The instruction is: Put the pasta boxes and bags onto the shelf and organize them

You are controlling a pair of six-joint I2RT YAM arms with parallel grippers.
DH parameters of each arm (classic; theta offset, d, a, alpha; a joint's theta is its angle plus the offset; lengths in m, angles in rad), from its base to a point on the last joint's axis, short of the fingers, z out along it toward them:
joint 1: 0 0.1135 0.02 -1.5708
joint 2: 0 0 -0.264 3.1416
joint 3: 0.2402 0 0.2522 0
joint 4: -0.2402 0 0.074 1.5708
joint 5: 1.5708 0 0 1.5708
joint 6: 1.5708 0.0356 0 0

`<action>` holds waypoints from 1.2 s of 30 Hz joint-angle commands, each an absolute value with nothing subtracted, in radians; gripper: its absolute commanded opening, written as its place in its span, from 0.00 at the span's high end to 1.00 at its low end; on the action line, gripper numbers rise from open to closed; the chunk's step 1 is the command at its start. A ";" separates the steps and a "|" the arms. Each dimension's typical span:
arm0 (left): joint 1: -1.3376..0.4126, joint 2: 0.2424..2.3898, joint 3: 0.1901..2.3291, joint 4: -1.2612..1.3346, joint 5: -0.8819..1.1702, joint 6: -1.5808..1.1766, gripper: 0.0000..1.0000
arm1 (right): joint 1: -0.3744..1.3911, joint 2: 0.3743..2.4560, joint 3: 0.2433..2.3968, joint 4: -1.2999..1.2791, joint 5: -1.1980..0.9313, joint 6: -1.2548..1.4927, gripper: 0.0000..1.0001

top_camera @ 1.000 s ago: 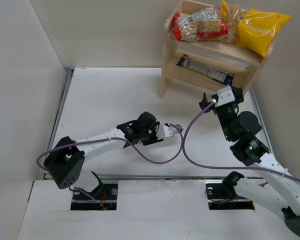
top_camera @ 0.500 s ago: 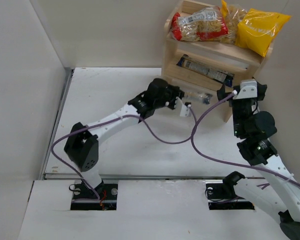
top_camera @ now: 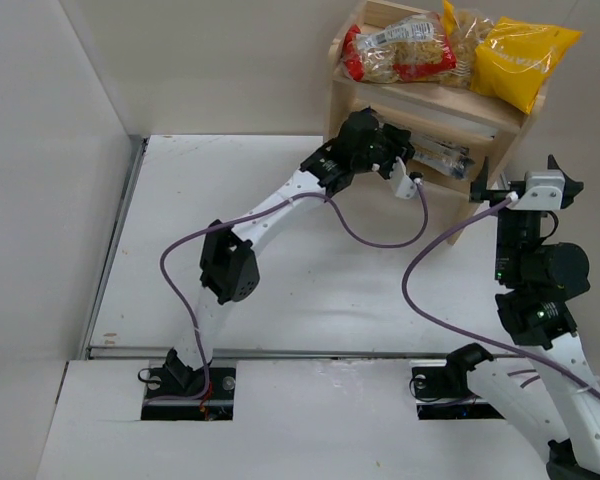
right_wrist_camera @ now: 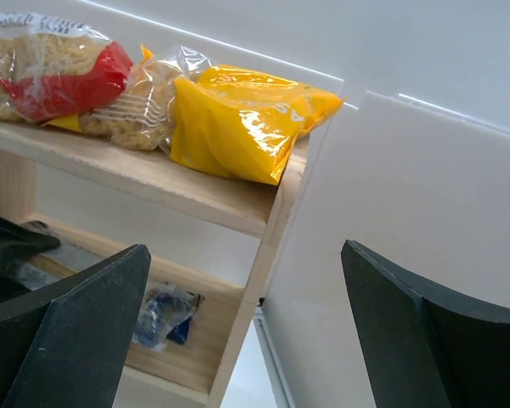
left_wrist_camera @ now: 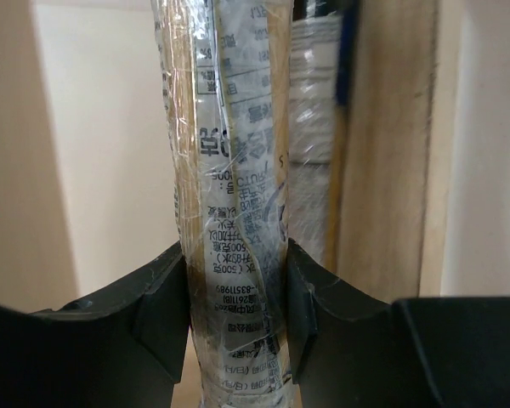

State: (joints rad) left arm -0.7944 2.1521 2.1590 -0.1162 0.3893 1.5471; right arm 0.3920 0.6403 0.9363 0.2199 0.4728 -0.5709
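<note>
The left claw (left_wrist_camera: 236, 289) grips a long pasta pack (left_wrist_camera: 234, 212) at the lower level of the wooden shelf (top_camera: 420, 97).

The pack is thin and see-through, with pale pasta inside and small print on the wrap. The claw's two black fingers squeeze it from both sides. Its long side lies crosswise to the claw and runs along the lower level. A second pack (left_wrist_camera: 314, 110) lies just beside it. On the top level sit the yellow bag (top_camera: 520, 60) and the bag with red ends (top_camera: 395, 50), side by side. The right claw (top_camera: 528, 180) is near the shelf's right side, fingers wide apart and holding nothing.
</note>
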 commanded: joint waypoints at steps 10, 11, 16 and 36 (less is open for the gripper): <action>-0.748 2.302 2.446 -0.216 0.427 1.664 0.98 | 0.367 0.552 0.882 0.181 0.428 -0.565 0.00; -0.746 2.325 2.477 -0.233 0.416 1.663 0.97 | 0.367 0.546 0.877 0.179 0.428 -0.565 0.00; -0.739 2.411 2.582 -0.282 0.362 1.644 0.83 | 0.372 0.534 0.861 0.169 0.428 -0.563 0.00; -0.742 2.212 2.434 -0.637 0.434 1.356 0.00 | 0.501 0.564 0.897 0.130 0.497 -0.558 0.00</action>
